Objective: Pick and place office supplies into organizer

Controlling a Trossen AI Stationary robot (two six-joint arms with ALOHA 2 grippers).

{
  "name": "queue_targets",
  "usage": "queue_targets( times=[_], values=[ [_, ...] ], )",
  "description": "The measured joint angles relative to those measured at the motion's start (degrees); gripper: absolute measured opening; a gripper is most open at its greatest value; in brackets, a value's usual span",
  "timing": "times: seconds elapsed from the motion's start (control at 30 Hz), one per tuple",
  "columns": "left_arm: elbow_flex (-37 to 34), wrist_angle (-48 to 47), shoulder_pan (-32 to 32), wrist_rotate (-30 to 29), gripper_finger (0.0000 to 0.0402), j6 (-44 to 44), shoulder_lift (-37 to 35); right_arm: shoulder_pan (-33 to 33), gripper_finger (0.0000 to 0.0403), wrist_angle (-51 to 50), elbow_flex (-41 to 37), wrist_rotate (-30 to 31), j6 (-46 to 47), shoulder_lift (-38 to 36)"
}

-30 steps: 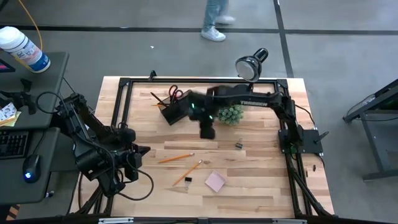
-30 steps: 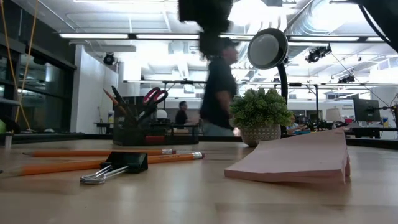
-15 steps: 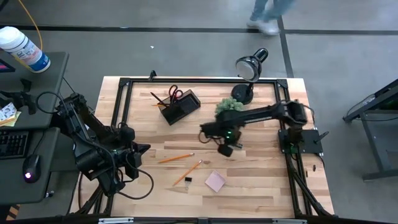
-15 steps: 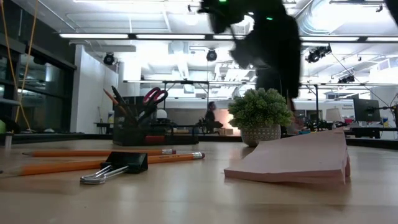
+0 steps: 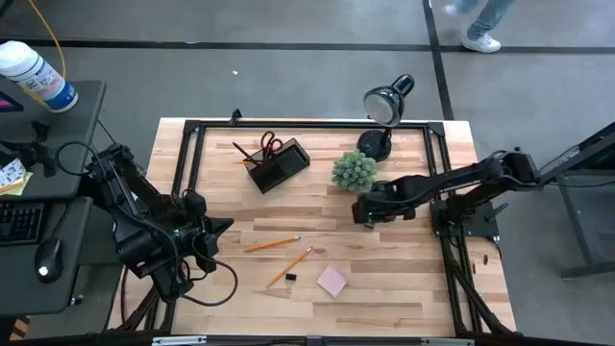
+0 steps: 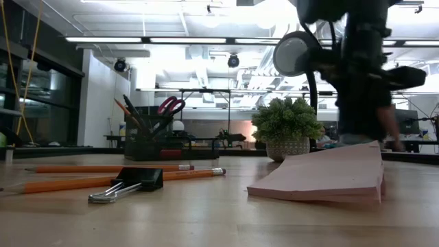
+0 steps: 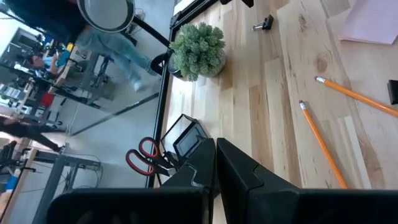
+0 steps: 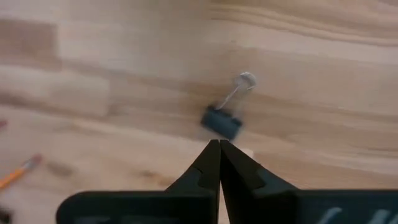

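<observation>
Hovering my right tool (image 8: 219,144) over the table (image 5: 404,279), fingers pressed together with nothing between them, I see the black binder clip (image 8: 222,122) lying just beyond the tips, its wire loop pointing away from me. To take it well, I judge I must spread the fingers first, come straight down over the black body rather than the wire, and close across its narrow sides so it cannot skate on the wood. My left tool (image 5: 213,234) waits at the table's left edge; its fingers are shut. Farther off lie 2 pencils (image 5: 272,244), a second clip (image 5: 289,278) and the pink sticky-note pad (image 5: 332,281). The organizer (image 5: 280,167), already holding the scissors (image 5: 272,144), stands beyond the plant (image 5: 354,171). No readable writing shows anywhere.
</observation>
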Motion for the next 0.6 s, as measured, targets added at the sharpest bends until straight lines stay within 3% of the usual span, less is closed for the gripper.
queue_targets(
  times=[0.27,0.6],
  values=[
    [-0.01,0.01,0.00,0.00,0.0005,-0.24,0.00,-2.81,0.0046,1.23,-4.77,-2.73,4.67,1.36],
    [0.00,0.05,0.00,-0.82,0.0005,-0.95,0.00,-6.18,0.0115,4.53,-4.95,-3.35,5.12,4.29]
  ],
)
